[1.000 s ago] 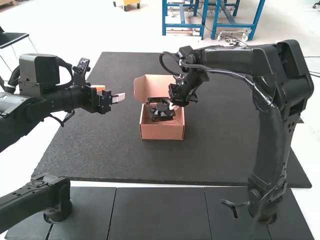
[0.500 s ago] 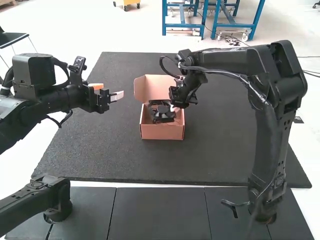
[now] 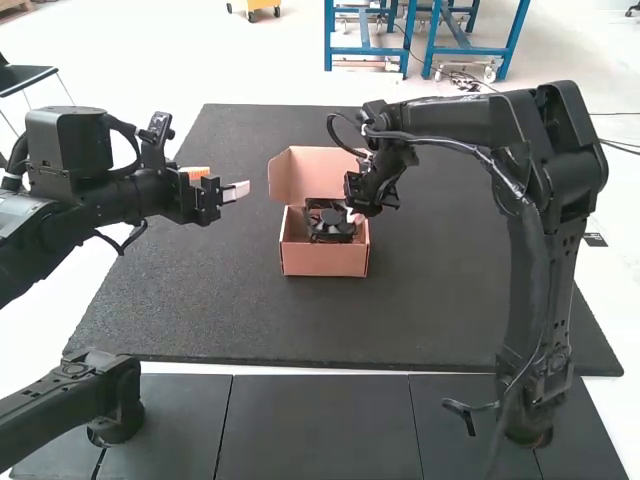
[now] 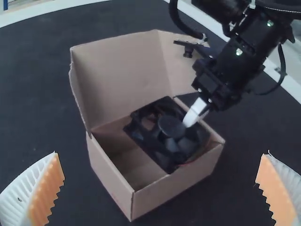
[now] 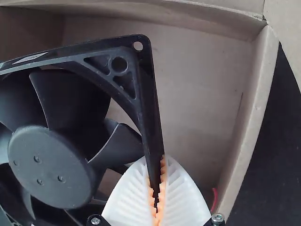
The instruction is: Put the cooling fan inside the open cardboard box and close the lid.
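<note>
High view: black, grainy rubber mat (image 3: 200,300) on the table. Near its middle, a brown cardboard box (image 3: 322,256), square and open, with the lid flap upright along the far side. Inside, tilted rather than flat, a black plastic cooling fan (image 3: 328,221) with a square frame and curved blades. Right gripper (image 3: 355,212) at the box's right rim, hanging from an arm arched high over the mat's right half, wrist bent downward, fingers pinched onto the fan. Left gripper (image 3: 232,190) over the mat's left part, well apart from the box, on a nearly level forearm aimed at the box, fingers spread.

Left wrist view: white ribbed fingers (image 4: 40,188) with toothed orange pads, set wide apart on either side of the box. Smooth, matte cardboard walls, with the flap creased at its hinge. Fan leaning inside against the side nearer the right arm, round hub facing up, one white finger of the right gripper touching its frame.

Right wrist view: thin edge of the fan frame, with round screw holes at its corner, clamped between the orange pads of the white ribbed fingers (image 5: 131,200). Plain brown box wall just behind, and a sliver of red wire (image 5: 215,193) low in the corner.
</note>
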{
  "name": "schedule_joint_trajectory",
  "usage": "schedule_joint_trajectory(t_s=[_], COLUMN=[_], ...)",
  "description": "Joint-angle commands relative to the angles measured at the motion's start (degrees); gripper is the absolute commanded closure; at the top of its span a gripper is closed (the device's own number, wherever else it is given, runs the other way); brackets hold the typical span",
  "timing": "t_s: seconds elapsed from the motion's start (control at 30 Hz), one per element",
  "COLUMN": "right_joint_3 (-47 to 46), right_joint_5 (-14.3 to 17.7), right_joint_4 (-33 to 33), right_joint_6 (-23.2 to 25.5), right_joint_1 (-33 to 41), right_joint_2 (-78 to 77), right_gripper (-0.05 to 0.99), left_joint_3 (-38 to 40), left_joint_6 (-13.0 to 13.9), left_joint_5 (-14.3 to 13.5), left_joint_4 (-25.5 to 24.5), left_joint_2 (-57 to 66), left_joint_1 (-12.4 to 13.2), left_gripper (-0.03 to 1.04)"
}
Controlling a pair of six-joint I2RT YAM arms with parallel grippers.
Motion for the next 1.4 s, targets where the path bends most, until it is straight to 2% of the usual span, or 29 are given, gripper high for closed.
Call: schedule_joint_trajectory(t_s=[0.0, 0.47, 1.37], right_joint_3=[2.10, 2.98, 1.92], right_joint_5=[-2.38, -3.26, -2.73], right_joint_4=[0.12, -0.76, -2.16], right_joint_6=[0.73, 1.35, 0.91], right_joint_1=[0.00, 0.61, 1.31], right_joint_2=[0.58, 0.67, 0.85], right_gripper=[0.96, 0.96, 0.96], left_joint_3=[-0.06, 0.03, -0.06], left_joint_6=[-0.60, -0.69, -1.39], left_joint_5=[0.78, 0.78, 0.78], left_joint_4=[0.57, 1.01, 0.22], left_joint_2=[-0.67, -0.67, -3.04], left_joint_1=[-0.57, -0.57, -0.57], left_gripper=[0.04, 0.04, 0.04])
